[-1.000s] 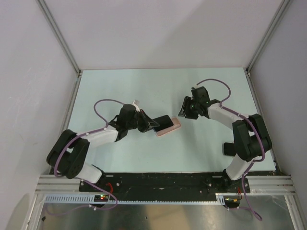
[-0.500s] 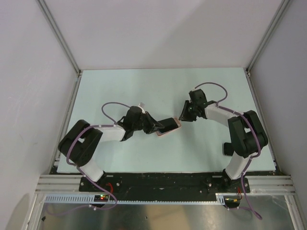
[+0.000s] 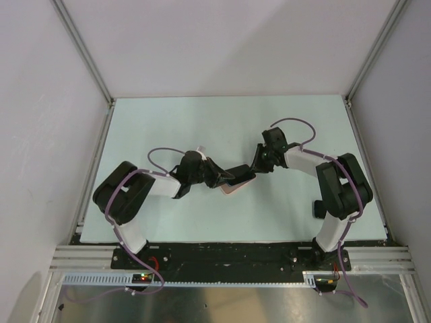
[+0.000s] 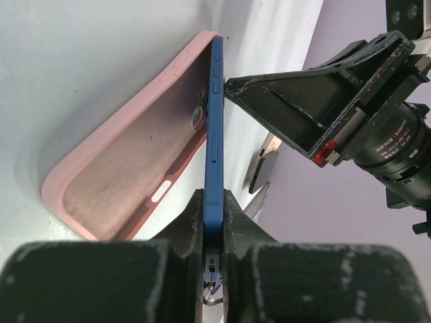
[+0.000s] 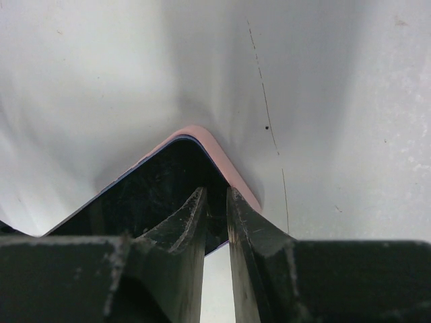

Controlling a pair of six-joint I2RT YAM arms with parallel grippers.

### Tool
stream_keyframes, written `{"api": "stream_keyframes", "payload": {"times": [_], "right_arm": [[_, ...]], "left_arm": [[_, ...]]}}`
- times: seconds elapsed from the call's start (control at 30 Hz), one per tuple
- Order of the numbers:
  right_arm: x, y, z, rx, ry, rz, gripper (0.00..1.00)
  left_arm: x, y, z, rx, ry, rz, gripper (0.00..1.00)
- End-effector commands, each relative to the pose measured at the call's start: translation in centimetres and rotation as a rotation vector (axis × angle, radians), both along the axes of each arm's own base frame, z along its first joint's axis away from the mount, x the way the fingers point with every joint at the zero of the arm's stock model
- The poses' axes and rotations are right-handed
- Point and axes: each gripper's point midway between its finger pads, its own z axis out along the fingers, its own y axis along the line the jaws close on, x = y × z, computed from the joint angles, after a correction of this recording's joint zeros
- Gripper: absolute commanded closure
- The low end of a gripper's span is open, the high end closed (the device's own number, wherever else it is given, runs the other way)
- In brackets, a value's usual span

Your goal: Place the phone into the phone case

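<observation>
1. Black fingers, clamped tight: my left pincer (image 4: 213, 202) is closed on the near end of the phone (image 4: 214, 121), one finger on each flat face. From the left wrist camera I see the phone edge-on (a blue side rail, buttons in plain sight).
2. The phone is tilted, with the held end raised. Its far end sits in the far end of the phone case (image 4: 121, 168), touching the pink rim there.
3. The peach case lies against the counter (image 3: 202, 121) with its hollow side turned towards the phone. At the near end the two stand apart, with a wedge of gap between them, so the phone is only partly in.
4. From the top camera, phone and case sit near the middle of the counter, between my two arms.
5. My right pincer (image 5: 217, 195) has its fingers drawn almost together, with only a thin slit between them and nothing held. The tips are against the phone's glossy black screen by a far corner, where the pink rim wraps round.
6. The left wrist camera shows that pincer's tip meeting the phone beside the side buttons.
</observation>
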Motion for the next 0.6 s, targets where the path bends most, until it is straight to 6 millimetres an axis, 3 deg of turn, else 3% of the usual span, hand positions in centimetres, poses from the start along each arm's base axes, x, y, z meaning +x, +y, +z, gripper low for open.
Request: {"api": "stream_keyframes", "payload": {"times": [0.0,0.17,0.3,0.57], "right_arm": [[0.2,0.2,-0.6,-0.001,-0.007,-0.010,0.77],[0.4,-0.1,-0.5,-0.016,-0.018,-0.012,0.78],[0.9,-0.5,0.8,-0.023,-0.064,-0.027,0.78],[1.2,-2.8,1.5,0.005,-0.104,-0.128,0.60]], "left_arm": [[-0.2,-0.8,-0.1,-0.029,0.006,-0.013,0.98],[-0.8,-0.2,-0.5,-0.016,0.003,-0.014,0.93],[-1.2,0.0,-1.0,-0.009,0.020,-0.010,0.99],[-1.5,0.1,-1.3,-0.018,0.063,0.020,1.00]]}}
